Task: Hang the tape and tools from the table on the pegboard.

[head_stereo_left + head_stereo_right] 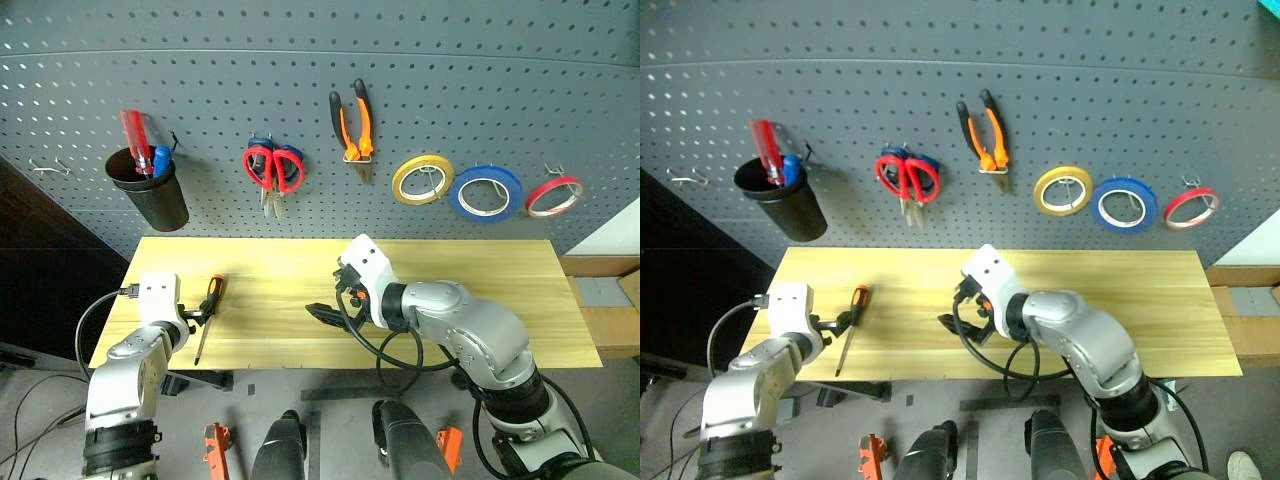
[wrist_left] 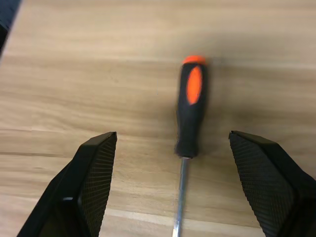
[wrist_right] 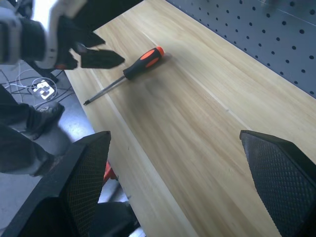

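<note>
Both grippers' fingers apart, left gripper [image 2: 173,185] low over screwdriver [image 2: 190,111]; right gripper [image 3: 175,182] angled above table [image 1: 470,300]

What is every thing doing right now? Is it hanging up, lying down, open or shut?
Screwdriver: lying flat on the table.
Red scissors: hanging on the pegboard, blades shut.
Pliers: hanging.
Blue tape: hanging.
Yellow tape: hanging.
Red tape: hanging.
Cup: hanging, upright.
Left pincer: open, empty.
Right pincer: open, empty.
</note>
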{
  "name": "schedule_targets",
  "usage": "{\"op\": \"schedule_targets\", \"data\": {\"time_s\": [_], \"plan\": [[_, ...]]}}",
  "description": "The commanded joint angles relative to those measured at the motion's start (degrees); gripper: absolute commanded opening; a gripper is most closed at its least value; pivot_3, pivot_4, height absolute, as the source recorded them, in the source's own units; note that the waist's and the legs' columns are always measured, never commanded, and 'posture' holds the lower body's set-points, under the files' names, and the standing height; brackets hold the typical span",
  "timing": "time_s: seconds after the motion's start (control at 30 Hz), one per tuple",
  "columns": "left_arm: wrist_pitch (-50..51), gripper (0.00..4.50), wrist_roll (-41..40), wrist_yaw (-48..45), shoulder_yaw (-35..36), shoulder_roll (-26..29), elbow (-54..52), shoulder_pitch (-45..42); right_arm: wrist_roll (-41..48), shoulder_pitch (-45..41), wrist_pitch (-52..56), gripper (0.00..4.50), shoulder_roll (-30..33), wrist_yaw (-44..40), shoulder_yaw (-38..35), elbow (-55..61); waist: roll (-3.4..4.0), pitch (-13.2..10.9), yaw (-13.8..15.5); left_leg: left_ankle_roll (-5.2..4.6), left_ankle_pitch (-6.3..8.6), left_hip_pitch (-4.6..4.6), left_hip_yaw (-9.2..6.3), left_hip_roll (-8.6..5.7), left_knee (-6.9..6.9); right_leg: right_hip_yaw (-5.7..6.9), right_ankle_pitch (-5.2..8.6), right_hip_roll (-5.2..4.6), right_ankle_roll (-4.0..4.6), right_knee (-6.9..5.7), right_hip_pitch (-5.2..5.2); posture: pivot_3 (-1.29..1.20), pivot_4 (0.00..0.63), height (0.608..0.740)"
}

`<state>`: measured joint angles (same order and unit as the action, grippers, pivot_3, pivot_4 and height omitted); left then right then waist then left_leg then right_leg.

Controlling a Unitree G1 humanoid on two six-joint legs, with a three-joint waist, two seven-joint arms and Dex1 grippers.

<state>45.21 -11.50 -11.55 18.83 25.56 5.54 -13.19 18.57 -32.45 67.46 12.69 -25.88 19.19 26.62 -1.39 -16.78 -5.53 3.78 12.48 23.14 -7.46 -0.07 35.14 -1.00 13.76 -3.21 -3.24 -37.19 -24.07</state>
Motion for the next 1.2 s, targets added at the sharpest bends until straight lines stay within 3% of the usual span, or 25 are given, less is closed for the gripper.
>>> {"op": "schedule_targets", "data": {"time_s": [0.03, 0.2, 0.3, 0.6, 0.73, 0.87, 1.03, 1.2], "plan": [[-2.82, 3.85, 0.75, -1.54, -1.05, 1.36, 7.95, -3.43, 1.33, -1.53, 0.82, 4.50, -0.23, -0.13, -0.18, 1.25, -0.05, -0.34, 0.02, 0.00, 0.00, 0.05, 0.00, 0.00, 0.00, 0.00, 0.00, -0.01, 0.00, 0.00, -0.04, -0.15, 0.357, 0.740], [-5.31, 3.85, 1.35, -5.13, -4.14, 1.88, 19.42, -8.89, 1.99, -2.52, 1.61, 4.50, -0.13, -0.41, 0.72, 1.61, -0.14, -0.94, 0.04, 0.00, 0.00, 0.19, -0.01, 0.00, 0.00, 0.02, -0.03, -0.02, 0.05, -0.03, -0.18, -0.15, 0.359, 0.740], [-7.02, 3.33, 2.02, -5.89, -5.40, 2.17, 23.00, -10.81, 2.32, -2.78, 2.05, 4.50, -0.02, -0.57, 0.98, 1.95, -0.12, -0.96, 0.00, 0.00, 0.00, 0.19, 0.00, 0.01, -0.01, 0.02, -0.01, -0.02, 0.02, -0.04, -0.19, -0.16, 0.354, 0.740], [-5.93, 0.63, 0.90, -8.32, -6.06, 2.12, 20.07, -8.54, 2.45, -3.78, 0.44, 4.50, 0.64, -0.82, 0.93, 0.27, -0.12, -0.89, -0.07, 0.02, -0.01, 0.17, 0.00, 0.01, 0.00, 0.01, -0.02, -0.04, 0.01, -0.06, -0.17, -0.16, 0.294, 0.740], [-9.35, 0.61, -1.31, -5.43, -1.81, -0.64, 10.50, -4.19, 0.85, -4.25, -4.58, 4.50, 2.28, -1.69, 1.80, -0.35, -0.18, -0.80, -0.08, 0.09, -0.04, 0.18, 0.01, 0.00, 0.00, 0.01, -0.06, -0.07, 0.07, -0.04, -0.18, -0.16, 0.260, 0.740], [-13.18, 0.61, -2.08, -1.69, 0.97, -5.42, -8.25, 6.90, -1.29, -1.65, -13.48, 4.50, 7.43, -4.47, 2.10, 1.04, -0.52, -0.57, -0.02, 0.43, -0.12, 0.31, 0.00, -0.03, -0.01, 0.03, -0.19, -0.17, 0.27, 0.03, -0.29, -0.15, 0.231, 0.740], [-20.39, 0.61, 1.73, 2.07, -1.73, -9.27, -25.29, 17.24, -0.90, 1.03, -22.75, 4.50, 11.49, -9.71, 1.04, 2.22, -0.75, -0.18, 0.67, 0.80, -0.11, 0.41, 0.05, -0.09, -0.01, 0.02, -0.20, -0.26, 0.25, 0.14, -0.31, -0.13, 0.185, 0.740], [-29.37, 0.61, 7.04, 3.92, -3.52, -6.30, -31.60, 10.04, 0.44, -1.81, -27.88, 4.50, 8.90, -10.71, -2.22, 0.02, -0.78, 1.14, 1.41, 0.87, -0.20, 0.45, -0.08, -0.06, 0.03, 0.13, -0.25, -0.16, 0.20, 0.12, -0.27, -0.09, 0.134, 0.740]]}}
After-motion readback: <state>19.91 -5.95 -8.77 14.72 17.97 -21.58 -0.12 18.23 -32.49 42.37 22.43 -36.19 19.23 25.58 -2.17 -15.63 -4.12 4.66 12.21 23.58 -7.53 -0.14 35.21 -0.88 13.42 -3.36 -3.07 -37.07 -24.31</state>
